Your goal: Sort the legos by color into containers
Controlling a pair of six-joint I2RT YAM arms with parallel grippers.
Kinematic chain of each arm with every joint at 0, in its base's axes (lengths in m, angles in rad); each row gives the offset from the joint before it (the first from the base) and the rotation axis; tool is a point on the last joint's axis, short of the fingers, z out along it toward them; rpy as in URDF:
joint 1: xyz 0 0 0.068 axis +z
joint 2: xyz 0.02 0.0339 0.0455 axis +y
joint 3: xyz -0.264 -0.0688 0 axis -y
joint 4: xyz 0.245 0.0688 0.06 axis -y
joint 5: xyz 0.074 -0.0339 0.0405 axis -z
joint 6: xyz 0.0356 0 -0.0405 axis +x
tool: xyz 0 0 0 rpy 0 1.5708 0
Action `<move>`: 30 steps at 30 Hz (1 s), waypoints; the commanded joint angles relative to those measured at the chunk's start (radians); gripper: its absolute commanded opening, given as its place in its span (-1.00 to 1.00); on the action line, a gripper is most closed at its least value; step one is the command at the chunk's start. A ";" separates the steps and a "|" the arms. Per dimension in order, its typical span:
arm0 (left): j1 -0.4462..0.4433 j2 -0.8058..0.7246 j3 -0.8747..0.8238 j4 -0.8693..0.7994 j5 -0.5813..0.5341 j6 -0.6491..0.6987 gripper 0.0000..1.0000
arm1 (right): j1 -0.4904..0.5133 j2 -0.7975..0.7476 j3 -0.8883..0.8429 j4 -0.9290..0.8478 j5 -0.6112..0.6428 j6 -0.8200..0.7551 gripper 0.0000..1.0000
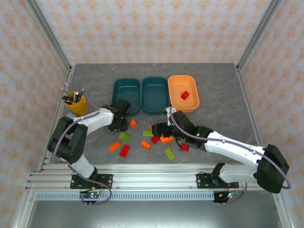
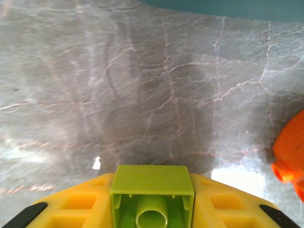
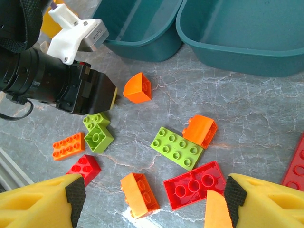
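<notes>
One yellow-green brick is clamped between the yellow fingers of the left gripper, over the grey table near a teal tray. On the right gripper the fingers stand wide apart; a red brick and an orange brick lie on the table between them, untouched. Second red piece sits in the orange tray.

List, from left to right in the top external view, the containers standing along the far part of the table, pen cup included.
yellow pen cup → left dark teal tray → right dark teal tray → orange tray
</notes>
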 commanded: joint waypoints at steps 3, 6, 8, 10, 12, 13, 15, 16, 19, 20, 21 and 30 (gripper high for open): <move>0.004 -0.163 0.095 -0.209 -0.068 -0.006 -0.32 | 0.004 -0.026 0.111 -0.035 0.089 -0.013 0.56; 0.005 -0.157 0.213 -0.287 -0.065 0.013 -0.33 | 0.002 -0.023 0.156 -0.036 0.147 -0.014 0.57; 0.006 -0.116 0.302 -0.310 -0.063 0.023 -0.32 | -0.004 -0.006 0.192 -0.032 0.182 -0.016 0.57; 0.010 -0.046 0.399 -0.319 -0.061 0.033 -0.33 | -0.017 0.028 0.240 -0.031 0.207 -0.021 0.58; 0.020 0.031 0.487 -0.324 -0.061 0.038 -0.33 | -0.045 0.070 0.284 -0.019 0.202 -0.026 0.59; 0.029 0.075 0.534 -0.324 -0.057 0.038 -0.32 | -0.061 0.091 0.310 -0.016 0.201 -0.022 0.59; 0.048 0.158 0.617 -0.324 -0.043 0.040 -0.32 | -0.101 0.133 0.353 -0.017 0.189 -0.001 0.60; 0.057 0.204 0.658 -0.323 -0.037 0.045 -0.32 | -0.119 0.157 0.376 -0.021 0.183 0.008 0.59; 0.078 0.345 0.771 -0.336 -0.033 0.060 -0.32 | -0.170 0.223 0.433 -0.042 0.152 0.046 0.60; 0.085 0.384 0.802 -0.342 -0.033 0.061 -0.33 | -0.184 0.244 0.451 -0.056 0.139 0.061 0.60; 0.094 0.424 0.830 -0.346 -0.031 0.063 -0.33 | -0.197 0.262 0.469 -0.073 0.130 0.077 0.60; 0.134 0.636 0.978 -0.354 0.003 0.107 -0.30 | -0.237 0.297 0.483 -0.136 0.094 0.136 0.65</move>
